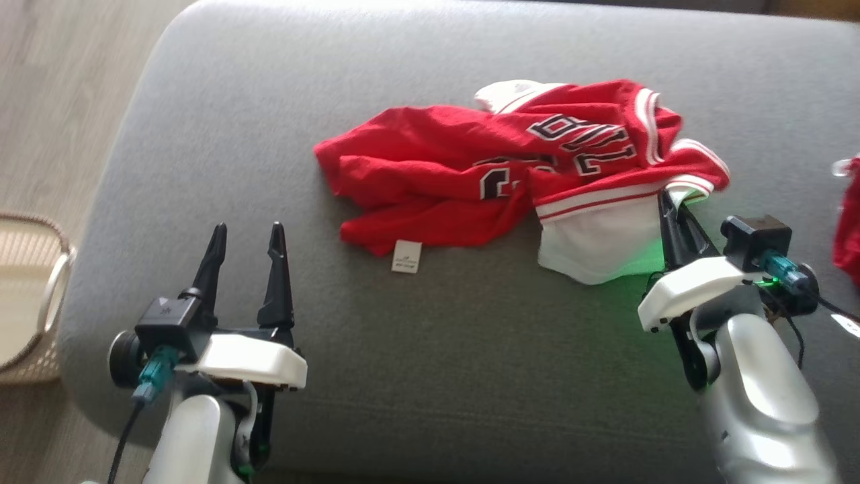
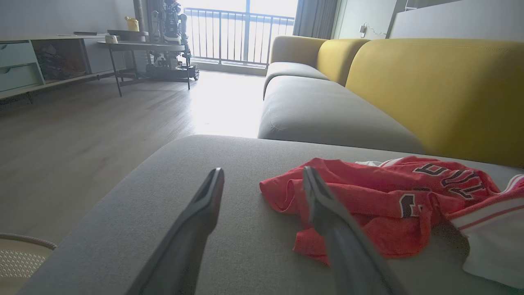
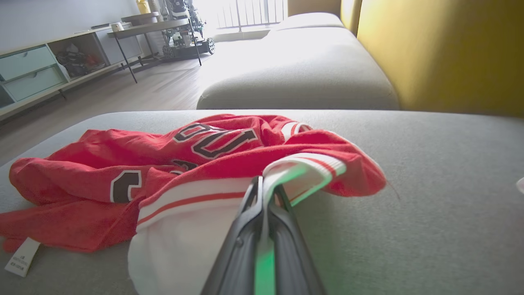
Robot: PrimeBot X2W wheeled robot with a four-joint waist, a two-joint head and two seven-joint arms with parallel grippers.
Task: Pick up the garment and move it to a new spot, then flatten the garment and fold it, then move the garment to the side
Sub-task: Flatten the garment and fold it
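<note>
The garment [image 1: 510, 175] is a red jersey with white trim and black lettering, lying crumpled on the grey sofa cushion [image 1: 430, 349]. In the right wrist view the garment [image 3: 184, 164] spreads to the left, and my right gripper [image 3: 266, 186] is shut on its white striped edge. From the head camera the right gripper [image 1: 670, 202] pinches that white hem at the garment's near right side. My left gripper [image 1: 245, 232] stands open over bare cushion, left of the garment and apart from it. The left wrist camera has the open left gripper [image 2: 262, 174] with the garment [image 2: 389, 196] beyond its right finger.
A woven basket [image 1: 27, 296] stands on the wooden floor at the cushion's left. Another red item [image 1: 848, 228] lies at the right edge. A yellow sofa back [image 2: 442, 86] rises behind the cushion. A white label [image 1: 406, 257] hangs from the garment's near edge.
</note>
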